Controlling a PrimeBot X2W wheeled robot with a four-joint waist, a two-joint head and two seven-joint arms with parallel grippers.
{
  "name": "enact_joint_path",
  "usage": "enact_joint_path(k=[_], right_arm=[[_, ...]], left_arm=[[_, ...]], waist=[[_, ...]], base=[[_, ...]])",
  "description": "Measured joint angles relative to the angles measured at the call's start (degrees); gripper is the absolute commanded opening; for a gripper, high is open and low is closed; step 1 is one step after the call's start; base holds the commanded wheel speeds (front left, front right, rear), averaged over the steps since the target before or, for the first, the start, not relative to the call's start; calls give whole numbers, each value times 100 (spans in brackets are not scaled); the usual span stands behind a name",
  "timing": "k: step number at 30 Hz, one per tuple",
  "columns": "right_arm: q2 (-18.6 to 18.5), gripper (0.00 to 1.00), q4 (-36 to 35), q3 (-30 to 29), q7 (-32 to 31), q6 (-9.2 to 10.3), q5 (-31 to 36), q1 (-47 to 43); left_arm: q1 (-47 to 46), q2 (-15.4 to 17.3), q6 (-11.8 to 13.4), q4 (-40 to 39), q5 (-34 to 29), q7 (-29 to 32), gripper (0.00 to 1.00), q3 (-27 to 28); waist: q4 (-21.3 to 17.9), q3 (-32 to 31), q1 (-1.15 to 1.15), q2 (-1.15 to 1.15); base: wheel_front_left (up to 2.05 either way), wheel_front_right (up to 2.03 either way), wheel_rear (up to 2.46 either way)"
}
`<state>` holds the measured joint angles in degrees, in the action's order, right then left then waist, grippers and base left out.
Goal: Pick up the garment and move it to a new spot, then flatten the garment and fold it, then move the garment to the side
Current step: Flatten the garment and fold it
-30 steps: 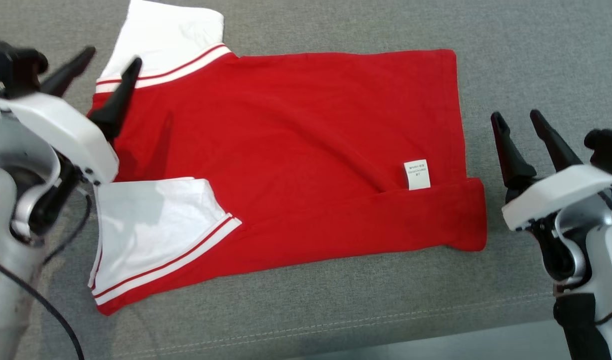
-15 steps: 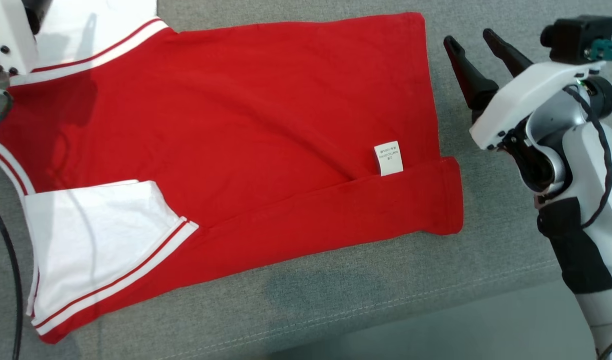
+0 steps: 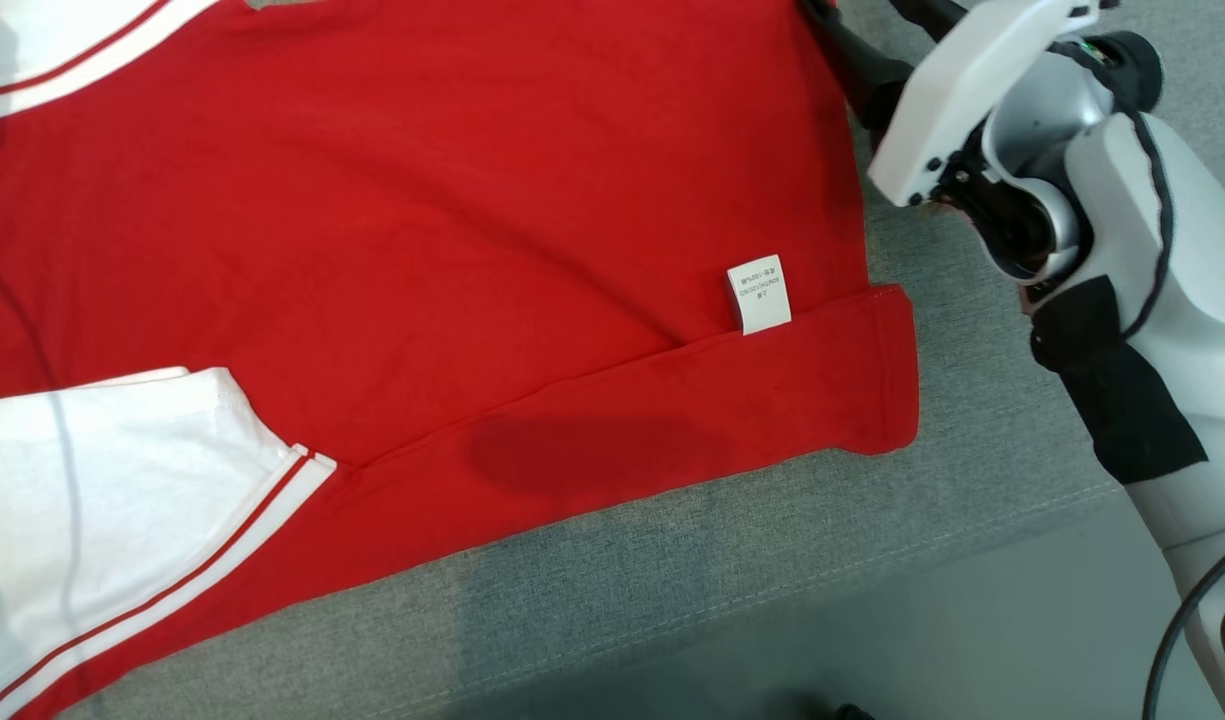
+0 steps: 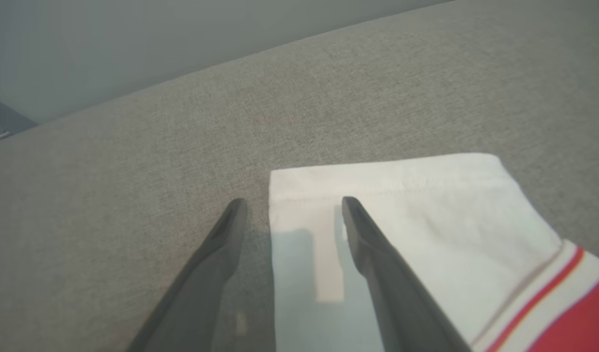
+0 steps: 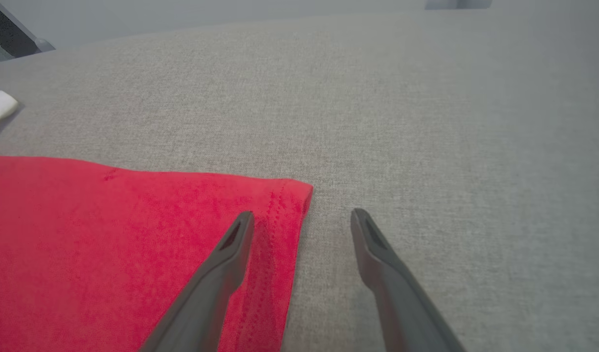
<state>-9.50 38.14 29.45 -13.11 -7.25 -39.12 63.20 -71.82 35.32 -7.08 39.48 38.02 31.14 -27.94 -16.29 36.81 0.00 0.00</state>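
The garment point(image 3: 422, 230) is a red shirt with white sleeves and red-white stripes, lying on the grey cushion point(image 3: 672, 580) with its near side and near sleeve folded inward, a white label point(image 3: 759, 293) near its hem. My right gripper point(image 5: 301, 217) is open and straddles the far corner of the red hem point(image 5: 284, 195), one finger over the cloth, the other over the cushion. Its white arm point(image 3: 1102, 200) reaches along the garment's right edge in the head view. My left gripper point(image 4: 292, 205) is open above the edge of a white sleeve point(image 4: 402, 210), one finger over the sleeve, the other over bare cushion.
The grey cushion point(image 5: 426, 98) runs on far beyond the garment. Its stitched front edge point(image 3: 872, 570) lies close below the shirt, with pale floor point(image 3: 972, 650) beyond it. A dark object point(image 5: 6, 34) sits past the cushion's far corner.
The head camera has tilted down and closer, so the shirt fills more of its view. Both arms have reached forward to the garment's far corners. Both grippers stay open.
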Motion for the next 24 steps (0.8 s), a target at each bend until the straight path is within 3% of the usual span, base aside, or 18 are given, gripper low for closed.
enact_joint_path(k=[8, 9, 10, 11, 12, 19, 24], right_arm=[[148, 100, 419, 543, 43, 0, -309, 510], [154, 99, 480, 604, 63, 0, -347, 577], [155, 60, 530, 638, 64, 0, -386, 642], [152, 34, 561, 654, 101, 0, -422, 698], [151, 0, 606, 679, 114, 0, -468, 736], [97, 0, 730, 932, 355, -2, -702, 812], [-170, 0, 628, 1233, 514, -2, -913, 792]], left_arm=[[-286, 18, 0, 279, 168, -97, 100, -219], [-319, 4, 0, 288, 196, -110, 76, -250], [-369, -9, 0, 303, 243, -115, 16, -269], [-408, -16, 0, 312, 297, -116, 0, -302], [-431, -26, -1, 323, 315, -116, 0, -349], [-492, -73, -37, 404, 521, -289, 0, -513], [-493, -80, -37, 394, 736, -414, 0, -657]], waist=[[-19, 207, 0, 0], [-12, 227, 0, 0], [-7, 249, 0, 0], [1, 268, 0, 0], [13, 278, 0, 0], [65, 256, 0, 0], [147, 178, 0, 0]], base=[[0, 0, 0], [0, 0, 0], [0, 0, 0], [0, 0, 0], [0, 0, 0], [0, 0, 0], [0, 0, 0]])
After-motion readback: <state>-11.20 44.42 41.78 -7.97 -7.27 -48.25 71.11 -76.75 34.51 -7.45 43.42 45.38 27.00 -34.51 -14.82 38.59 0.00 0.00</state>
